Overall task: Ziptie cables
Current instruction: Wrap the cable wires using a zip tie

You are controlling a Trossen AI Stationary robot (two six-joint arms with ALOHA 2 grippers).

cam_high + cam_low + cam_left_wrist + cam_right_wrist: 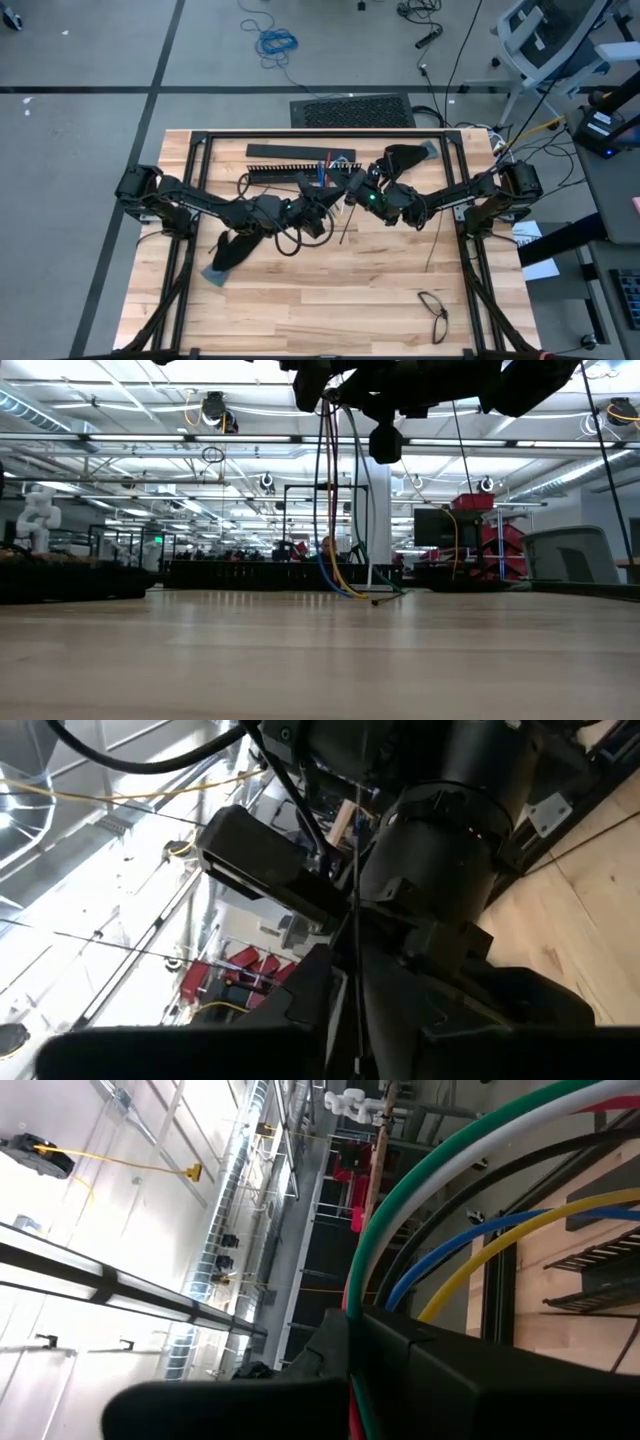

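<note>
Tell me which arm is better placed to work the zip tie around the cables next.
Probably the left. The right gripper is shut on the cables, holding the bundle up, while the left gripper sits right beside it at mid-table.

wooden table (330, 290), slotted bar (285, 174) (black), glasses (434, 308)

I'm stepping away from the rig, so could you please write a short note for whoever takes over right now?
Right gripper: jaws shut on the cables, bundle lifted above mid-table, ends trailing to the wood.
Left gripper: raised close beside the right one; its hold can't be told.
Loose ziptie is at the left gripper's fingers.
Done: cables gathered and lifted.
Left: no tie visibly around the bundle; wrap and cinch it.
</note>
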